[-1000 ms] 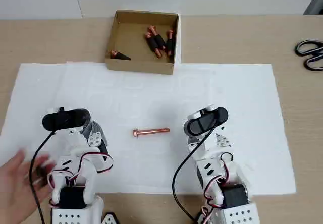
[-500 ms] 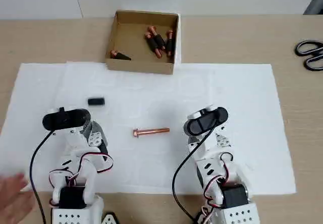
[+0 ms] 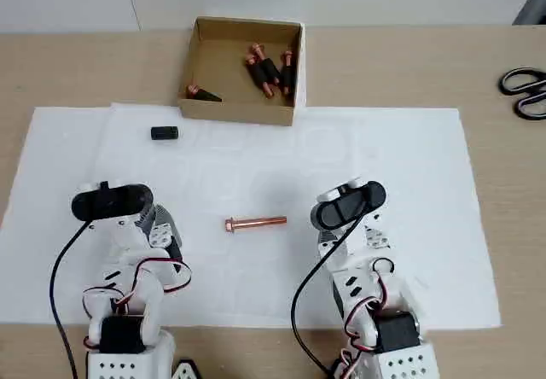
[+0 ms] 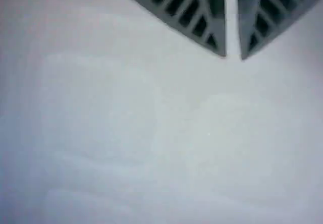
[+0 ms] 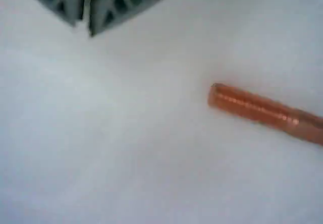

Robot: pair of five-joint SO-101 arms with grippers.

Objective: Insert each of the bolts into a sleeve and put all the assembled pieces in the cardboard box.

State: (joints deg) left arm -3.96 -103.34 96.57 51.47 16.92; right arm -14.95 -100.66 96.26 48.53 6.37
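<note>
Toward my side of the cardboard box (image 3: 235, 110), well clear of its front wall, the copper bolt (image 3: 256, 223) lies flat on the white paper sheet (image 3: 409, 157) between my two arms, its head turned to the left arm's side. The black sleeve (image 3: 165, 132) lies much nearer the box, just off its front left corner and well apart from the bolt. Several assembled pieces (image 3: 266, 70) already rest inside the box. My left gripper (image 4: 232, 56) hangs over bare paper with its jaws drawn all but together. My right gripper (image 5: 83, 28) is likewise closed on nothing, with the bolt's plain end near it. I judge the bolt stiff, smooth and apt to roll, so I would pinch it across the shank close to the head, leaving the far end free to enter. The sleeve looks light and short, probably easy to knock away. I would take it around its middle, keeping the bore open.
</note>
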